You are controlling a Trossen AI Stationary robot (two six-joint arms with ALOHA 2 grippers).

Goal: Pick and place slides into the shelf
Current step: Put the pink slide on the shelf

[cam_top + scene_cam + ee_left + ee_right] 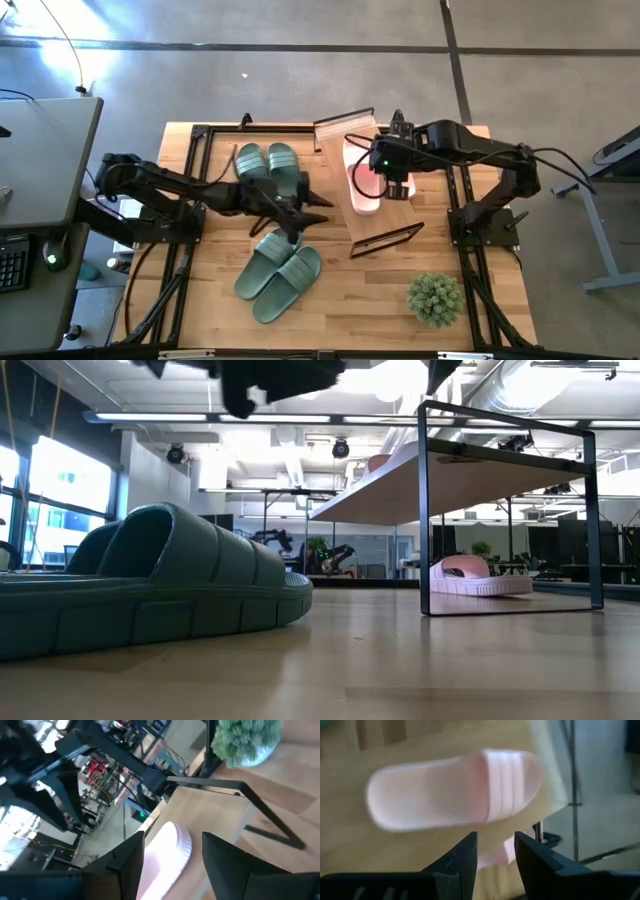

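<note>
The shelf [385,215] stands right of the table's middle. One pale pink slide [362,185] lies sole down on its wooden top panel [395,845]. A second pink slide [480,575] lies on the tabletop under the shelf [500,460]. One sage-green pair [268,165] lies left of the shelf toward the far edge, another [280,275] toward the near edge, soles down. My right gripper [395,190] hangs open above the top pink slide [455,790], clear of it. My left gripper [315,205] stands open between the green pairs, pointing at the shelf, with a pink slide [165,855] beyond its fingers.
A small potted plant [435,298] stands near the table's near right corner. Black frame rails [195,190] run along the table's left and right sides. A green slide [160,580] fills the left of the low view. Bare wood lies in front of the shelf.
</note>
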